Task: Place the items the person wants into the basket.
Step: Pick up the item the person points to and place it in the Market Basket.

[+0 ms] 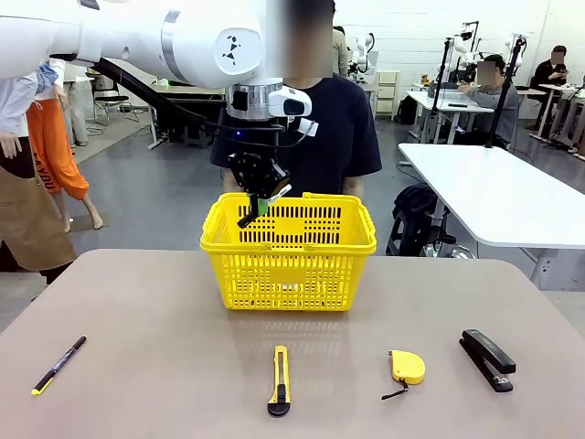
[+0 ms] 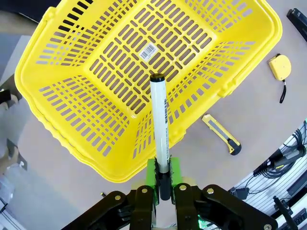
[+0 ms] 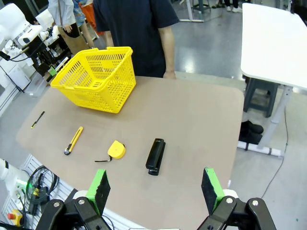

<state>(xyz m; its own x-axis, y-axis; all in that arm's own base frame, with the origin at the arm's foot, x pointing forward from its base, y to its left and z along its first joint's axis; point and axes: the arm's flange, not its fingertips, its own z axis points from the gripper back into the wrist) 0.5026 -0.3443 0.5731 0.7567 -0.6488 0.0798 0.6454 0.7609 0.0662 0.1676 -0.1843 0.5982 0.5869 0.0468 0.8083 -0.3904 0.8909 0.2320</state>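
Grey floor (image 1: 155, 197), white tables (image 1: 498, 197) at right, white wall (image 1: 402, 27)

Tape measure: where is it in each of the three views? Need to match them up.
Front view: tape measure on the near side of the table, right of centre, between the utility knife and the stapler.
Left wrist view: near the right edge, upper part, past a corner of the basket.
Right wrist view: left of centre, lower half, beside the stapler.
Shared landmark: the basket.

Table (image 1: 137, 306), basket (image 1: 288, 270), stapler (image 1: 487, 359), tape measure (image 1: 407, 367), knife (image 1: 279, 380), pen (image 1: 58, 365)
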